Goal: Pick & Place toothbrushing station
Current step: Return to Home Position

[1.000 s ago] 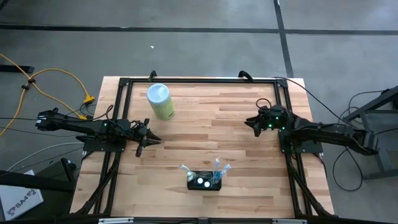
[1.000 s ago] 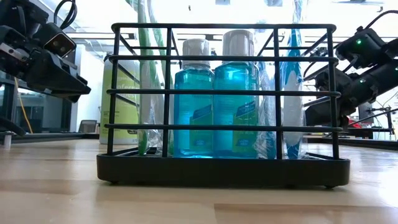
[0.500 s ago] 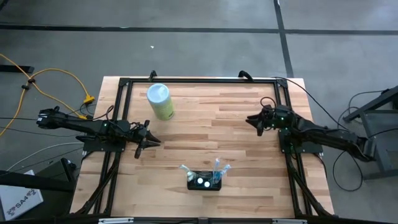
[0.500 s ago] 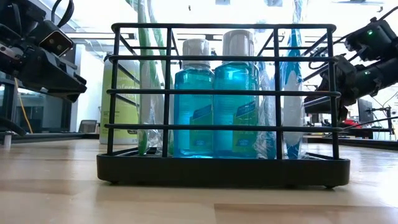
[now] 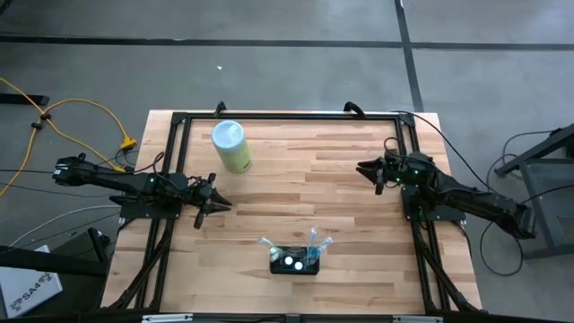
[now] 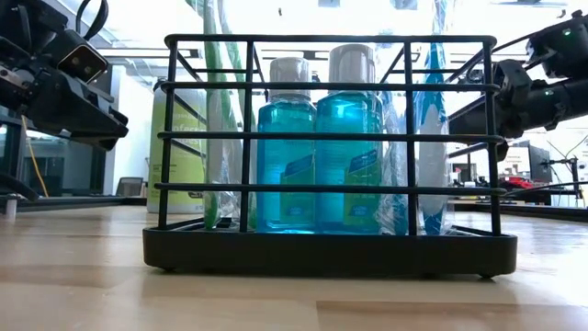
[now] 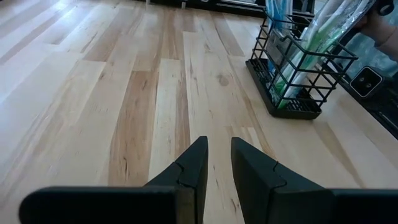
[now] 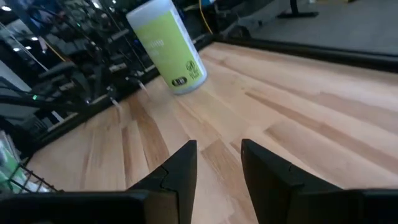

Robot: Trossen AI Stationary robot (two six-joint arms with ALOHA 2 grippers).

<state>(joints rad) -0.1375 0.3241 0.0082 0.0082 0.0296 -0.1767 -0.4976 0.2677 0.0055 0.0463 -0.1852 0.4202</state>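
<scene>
The toothbrushing station (image 5: 294, 260) is a small black holder with a solid base and wire sides. It holds two blue bottles and wrapped toothbrushes and stands on its base near the table's near edge, at the middle. It fills the low view (image 6: 326, 248) and shows in the left wrist view (image 7: 298, 68). My left gripper (image 5: 222, 201) hovers over the table's left part, fingers a little apart and empty (image 7: 219, 146). My right gripper (image 5: 362, 168) hovers over the right part, also a little open and empty (image 8: 219, 149). Both are well away from the station.
A pale green cylinder with a whitish top (image 5: 230, 146) stands at the far left of the table, also in the right wrist view (image 8: 166, 46). A black frame (image 5: 287, 115) runs along the table's edges. Bare wood lies between the two grippers.
My right gripper has gone up a little; in the low view it has risen. The station and the green cylinder have stayed where they were.
</scene>
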